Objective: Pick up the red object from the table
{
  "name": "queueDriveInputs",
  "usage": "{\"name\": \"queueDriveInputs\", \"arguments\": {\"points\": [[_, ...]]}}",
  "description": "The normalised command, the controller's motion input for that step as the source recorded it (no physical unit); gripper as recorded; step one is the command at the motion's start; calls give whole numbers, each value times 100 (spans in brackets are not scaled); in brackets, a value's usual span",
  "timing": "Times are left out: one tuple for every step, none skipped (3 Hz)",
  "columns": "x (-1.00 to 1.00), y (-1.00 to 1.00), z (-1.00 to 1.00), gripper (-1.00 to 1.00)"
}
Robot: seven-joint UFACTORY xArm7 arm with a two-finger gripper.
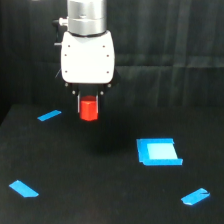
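Note:
The red object (89, 110) is a small red-orange block hanging in the air between the fingers of my gripper (88, 106), which is shut on it. It is lifted off the black table (100, 180), with a faint dark shadow on the surface beneath it. The white gripper housing (87, 57) sits directly above the block in the upper left-centre of the exterior view. The fingers themselves are dark and mostly hidden against the black backdrop.
A blue square patch (158, 151) lies on the table toward the exterior view's right. Blue tape strips lie at the far left (49, 115), near left (23, 188) and near right (195, 196). A black curtain (170, 50) hangs behind.

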Motion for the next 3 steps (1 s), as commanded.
{"name": "queueDriveInputs", "arguments": {"points": [[14,18,46,-92],[0,8,15,-100],[13,1,9,-94]]}}
